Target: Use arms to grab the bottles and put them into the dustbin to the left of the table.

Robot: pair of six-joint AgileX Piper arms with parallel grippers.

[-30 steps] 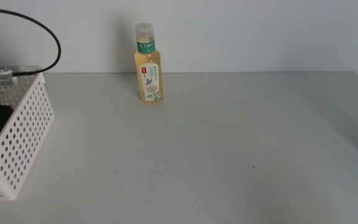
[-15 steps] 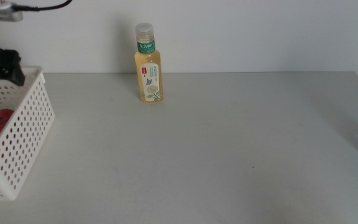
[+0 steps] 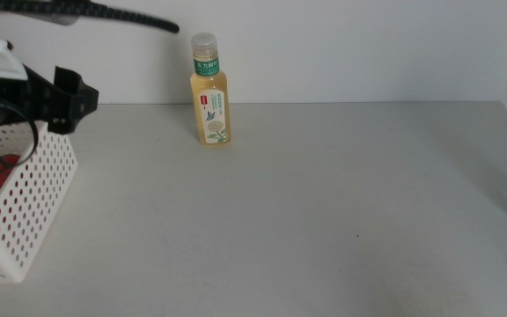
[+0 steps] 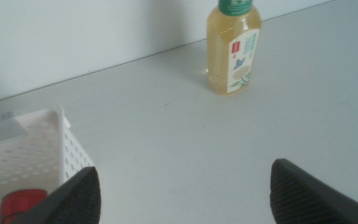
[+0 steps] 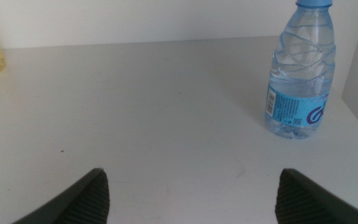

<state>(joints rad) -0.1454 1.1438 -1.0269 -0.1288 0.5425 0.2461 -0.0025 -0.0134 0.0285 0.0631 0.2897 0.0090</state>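
At the table's (image 3: 306, 220) left edge, toward the near side, the white perforated dustbin (image 3: 25, 211) is found, and a red soda can (image 4: 20, 204) is seen lying inside it. Above the dustbin's far rim the left gripper (image 3: 64, 99) is held, with its jaws spread wide apart and nothing gripped between them. At the table's right edge a clear water bottle (image 5: 300, 71) with a blue cap is set upright, only partly caught in the middle view. The right gripper (image 5: 188, 196) is pointed across the table toward that bottle, well apart from it, its jaws likewise wide open and empty. Against the far edge, near the back wall, the yellow tea bottle (image 3: 209, 91) is stood upright, untouched.
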